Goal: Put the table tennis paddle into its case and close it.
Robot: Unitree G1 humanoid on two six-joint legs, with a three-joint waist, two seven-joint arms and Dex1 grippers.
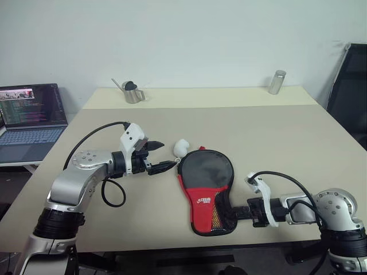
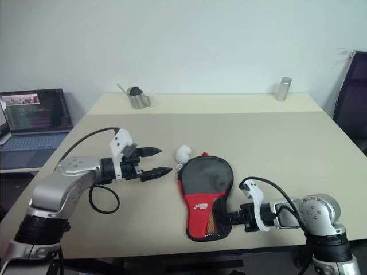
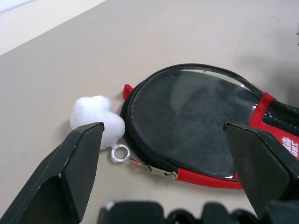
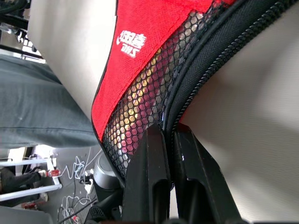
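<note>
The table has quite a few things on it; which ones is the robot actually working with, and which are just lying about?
In use:
- case, lying flat
- right gripper, shut on the case's narrow end
- left gripper, open beside the case's round end
- white fluffy charm on the zip pull

Lying about:
- metal jug
- metal cylinder
- laptop

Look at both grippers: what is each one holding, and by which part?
The right gripper is shut on the case, pinching its zipper edge at the narrow handle end. The left gripper stands open beside the case's round end, holding nothing.

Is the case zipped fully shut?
Cannot tell: the zipper pull sits beside the round end of the case, and the track beyond is hidden.
</note>
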